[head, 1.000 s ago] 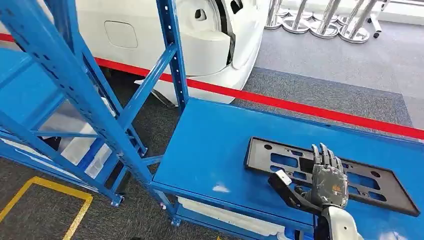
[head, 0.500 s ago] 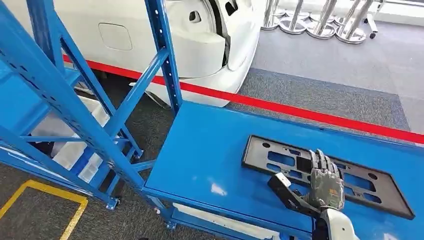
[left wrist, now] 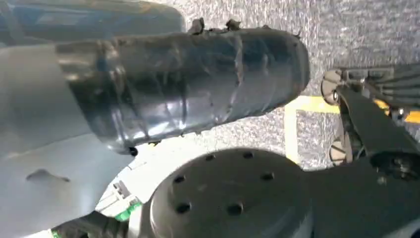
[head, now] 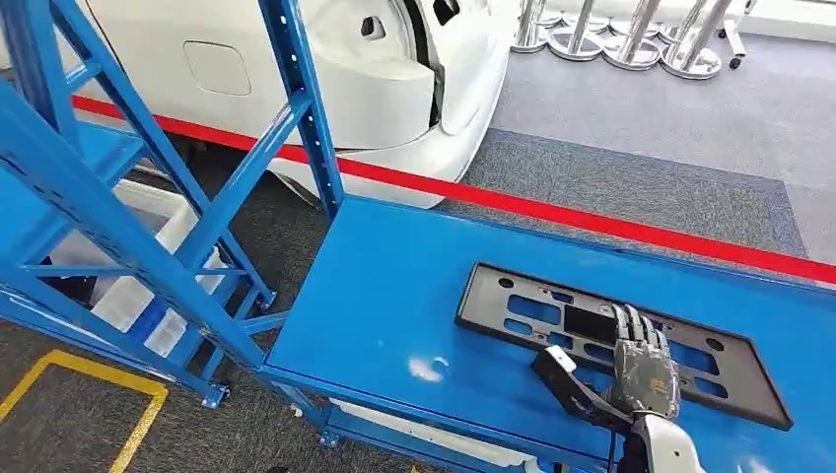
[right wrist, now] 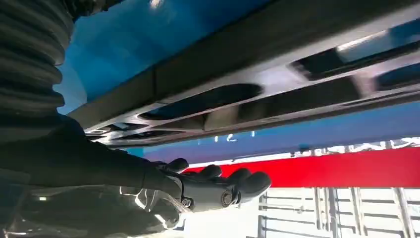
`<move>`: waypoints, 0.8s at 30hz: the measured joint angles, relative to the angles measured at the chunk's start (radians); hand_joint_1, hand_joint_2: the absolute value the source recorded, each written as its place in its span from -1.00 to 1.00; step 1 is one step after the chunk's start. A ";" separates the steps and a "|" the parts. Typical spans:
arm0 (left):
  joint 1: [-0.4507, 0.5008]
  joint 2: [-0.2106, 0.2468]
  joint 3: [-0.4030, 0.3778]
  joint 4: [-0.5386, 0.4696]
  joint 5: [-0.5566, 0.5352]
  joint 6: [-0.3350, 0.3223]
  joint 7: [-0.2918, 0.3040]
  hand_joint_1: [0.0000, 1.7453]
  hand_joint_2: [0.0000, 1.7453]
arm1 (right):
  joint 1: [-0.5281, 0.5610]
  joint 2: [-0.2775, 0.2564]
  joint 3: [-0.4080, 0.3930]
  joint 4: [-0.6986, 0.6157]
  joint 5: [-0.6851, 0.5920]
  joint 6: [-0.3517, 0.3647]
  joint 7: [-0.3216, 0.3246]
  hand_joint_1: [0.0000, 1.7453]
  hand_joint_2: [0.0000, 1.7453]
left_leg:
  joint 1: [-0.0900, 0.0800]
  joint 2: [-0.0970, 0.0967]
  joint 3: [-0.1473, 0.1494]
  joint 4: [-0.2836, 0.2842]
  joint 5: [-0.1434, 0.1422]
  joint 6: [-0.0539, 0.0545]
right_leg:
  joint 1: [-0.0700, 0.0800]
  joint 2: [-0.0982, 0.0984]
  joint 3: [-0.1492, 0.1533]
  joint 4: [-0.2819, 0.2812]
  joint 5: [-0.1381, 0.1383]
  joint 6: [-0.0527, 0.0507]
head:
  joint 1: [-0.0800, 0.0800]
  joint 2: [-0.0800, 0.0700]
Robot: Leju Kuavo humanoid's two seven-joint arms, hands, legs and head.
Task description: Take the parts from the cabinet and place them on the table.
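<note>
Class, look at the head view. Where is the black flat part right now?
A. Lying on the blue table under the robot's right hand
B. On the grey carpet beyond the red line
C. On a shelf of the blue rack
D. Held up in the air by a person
A: the black part lies flat on the blue table, with the right hand resting over its near edge.

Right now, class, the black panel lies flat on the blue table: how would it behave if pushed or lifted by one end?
The panel looks like thin moulded plastic with many cut-outs, so it is probably light and might flex if lifted by one end. Lying flat, it should slide on the smooth table rather than tip or roll. The right hand rests on it.
</note>
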 joint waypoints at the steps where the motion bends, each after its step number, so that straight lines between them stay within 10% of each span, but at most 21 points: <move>1: 0.000 0.003 0.000 0.000 0.001 0.000 0.001 -1.00 -1.00 | -0.002 -0.002 -0.002 0.002 -0.001 -0.002 0.000 -1.00 1.00 | -0.001 0.003 -0.011 0.029 -0.021 -0.001 | 0.000 -0.001 0.004 -0.004 0.001 -0.003 | -0.002 0.000; 3: 0.000 0.013 0.001 0.000 0.005 0.000 0.009 -1.00 -1.00 | -0.004 -0.012 -0.013 0.006 -0.005 -0.004 0.000 -0.98 1.00 | -0.002 0.003 -0.087 0.182 -0.100 -0.001 | 0.003 -0.003 0.005 -0.006 0.002 -0.010 | -0.004 0.000; 4: 0.002 0.018 0.001 0.000 0.008 0.000 0.013 -1.00 -1.00 | -0.003 -0.019 -0.019 0.008 -0.011 -0.004 0.003 0.20 1.00 | -0.002 0.003 -0.129 0.266 -0.130 -0.001 | 0.004 -0.004 0.005 -0.006 0.000 -0.012 | -0.004 0.000; 5: 0.004 0.020 0.001 0.000 0.009 -0.001 0.016 -1.00 -1.00 | -0.002 -0.023 -0.023 0.010 -0.013 -0.003 0.004 0.96 1.00 | -0.002 0.003 -0.158 0.318 -0.140 0.000 | 0.005 -0.004 0.006 -0.006 -0.001 -0.013 | -0.004 0.000; 7: 0.005 0.024 0.002 0.000 0.010 -0.001 0.023 -1.00 -1.00 | 0.002 -0.039 -0.035 0.014 -0.022 -0.004 0.006 1.00 1.00 | -0.002 0.003 -0.147 0.278 -0.087 0.004 | 0.007 -0.002 0.009 -0.006 -0.002 -0.014 | -0.005 0.000; 10: 0.003 0.025 0.003 0.000 0.012 0.000 0.026 -1.00 -1.00 | 0.007 -0.056 -0.059 0.021 -0.022 -0.004 0.007 1.00 1.00 | -0.006 0.002 -0.039 0.045 0.029 0.023 | 0.006 0.000 0.016 -0.005 -0.007 -0.007 | -0.004 0.000; 16: 0.002 0.025 0.003 0.000 0.012 0.007 0.018 -1.00 -1.00 | 0.022 -0.091 -0.095 0.034 -0.045 -0.008 -0.004 1.00 1.00 | -0.006 0.004 -0.022 -0.005 0.033 0.046 | 0.007 -0.001 0.011 0.008 -0.024 0.031 | -0.002 0.000; 20: 0.001 0.002 0.003 0.000 0.012 0.013 0.018 -1.00 -1.00 | 0.034 -0.109 -0.119 0.040 -0.068 -0.010 -0.015 1.00 1.00 | -0.011 0.004 -0.025 -0.005 0.032 0.054 | 0.007 -0.001 -0.135 0.313 -0.164 0.038 | -0.001 0.000; 22: 0.003 -0.008 0.003 0.000 0.012 0.013 0.018 -1.00 -1.00 | 0.039 -0.114 -0.127 0.043 -0.075 -0.010 -0.015 1.00 1.00 | -0.013 0.003 -0.022 -0.004 0.031 0.055 | 0.008 -0.001 -0.134 0.296 -0.126 0.034 | -0.002 0.000; 24: 0.001 -0.013 0.003 0.000 0.012 0.013 0.018 -1.00 -1.00 | 0.040 -0.118 -0.133 0.043 -0.080 -0.010 -0.016 1.00 1.00 | -0.016 0.002 -0.017 -0.004 0.029 0.054 | 0.008 -0.001 -0.059 0.135 -0.038 0.024 | -0.002 0.000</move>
